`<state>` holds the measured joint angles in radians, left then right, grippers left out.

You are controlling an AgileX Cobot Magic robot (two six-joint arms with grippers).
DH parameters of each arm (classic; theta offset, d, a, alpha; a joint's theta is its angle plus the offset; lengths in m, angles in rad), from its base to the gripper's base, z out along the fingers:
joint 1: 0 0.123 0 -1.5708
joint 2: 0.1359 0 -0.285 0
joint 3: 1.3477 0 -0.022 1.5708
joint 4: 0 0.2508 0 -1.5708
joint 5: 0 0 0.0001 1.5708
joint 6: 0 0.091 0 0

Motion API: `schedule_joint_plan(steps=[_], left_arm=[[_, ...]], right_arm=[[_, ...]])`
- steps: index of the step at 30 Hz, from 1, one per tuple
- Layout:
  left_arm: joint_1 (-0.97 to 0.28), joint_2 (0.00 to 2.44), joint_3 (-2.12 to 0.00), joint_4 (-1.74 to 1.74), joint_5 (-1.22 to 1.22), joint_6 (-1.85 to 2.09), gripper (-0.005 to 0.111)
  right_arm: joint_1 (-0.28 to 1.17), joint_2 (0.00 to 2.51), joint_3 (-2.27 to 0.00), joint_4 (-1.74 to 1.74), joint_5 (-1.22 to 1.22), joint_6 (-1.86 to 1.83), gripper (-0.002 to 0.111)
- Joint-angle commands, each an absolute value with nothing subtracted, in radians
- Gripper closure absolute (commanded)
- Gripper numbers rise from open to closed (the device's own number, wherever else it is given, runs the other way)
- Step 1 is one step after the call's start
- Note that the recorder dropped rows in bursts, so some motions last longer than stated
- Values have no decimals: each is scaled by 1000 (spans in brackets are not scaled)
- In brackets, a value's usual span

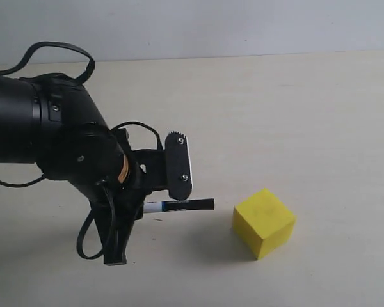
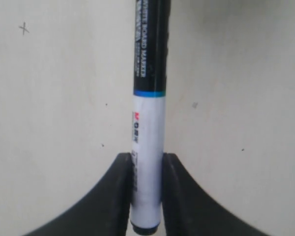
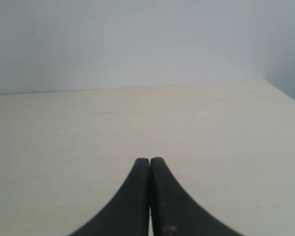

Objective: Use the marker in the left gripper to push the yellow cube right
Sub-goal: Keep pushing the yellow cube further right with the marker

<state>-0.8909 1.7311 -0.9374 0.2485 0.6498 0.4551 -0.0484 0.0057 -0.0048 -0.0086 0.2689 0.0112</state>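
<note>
The yellow cube (image 1: 264, 222) rests on the pale table, right of centre in the exterior view. My left gripper (image 1: 176, 192) is shut on the marker (image 1: 180, 206), which lies level just above the table with its black cap pointing right at the cube. A short gap separates the cap's tip from the cube's left face. In the left wrist view the marker (image 2: 148, 123) runs away from the jaws, its white barrel clamped between the black fingers (image 2: 119, 194); the cube is out of that view. My right gripper (image 3: 150, 161) is shut with nothing in it, over bare table.
The pale table (image 1: 294, 115) stretches back to a light grey wall (image 1: 211, 25). The thick black left arm (image 1: 45, 134) and its cables fill the left side of the exterior view. A small pencilled cross (image 2: 23, 28) marks the table surface.
</note>
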Motion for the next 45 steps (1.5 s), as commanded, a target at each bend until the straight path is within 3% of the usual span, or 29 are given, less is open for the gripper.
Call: schedule_joint_plan(steps=[1, 6, 12, 16, 19, 23, 32, 45], left_arm=[[-855, 1731, -945, 288, 742, 382, 107], [-852, 1733, -943, 246, 773, 358, 107], [-967, 1757, -958, 188, 705, 350, 107], [-1049, 1849, -1091, 190, 671, 324, 107], [-1031, 1908, -1226, 192, 748, 268, 107], [-1022, 1908, -1213, 206, 860, 268, 107], [-1022, 1932, -1215, 204, 735, 282, 107], [-1101, 2013, -1320, 200, 814, 282, 107]], right_arm=[[-54, 0, 0, -7, 264, 7, 108], [-54, 0, 0, -7, 264, 7, 108], [-54, 0, 0, -7, 264, 7, 108], [-54, 0, 0, -7, 264, 7, 108], [-54, 0, 0, -7, 264, 7, 108], [-54, 0, 0, -7, 264, 7, 108], [-54, 0, 0, -7, 264, 7, 108], [-54, 0, 0, -7, 264, 7, 108]])
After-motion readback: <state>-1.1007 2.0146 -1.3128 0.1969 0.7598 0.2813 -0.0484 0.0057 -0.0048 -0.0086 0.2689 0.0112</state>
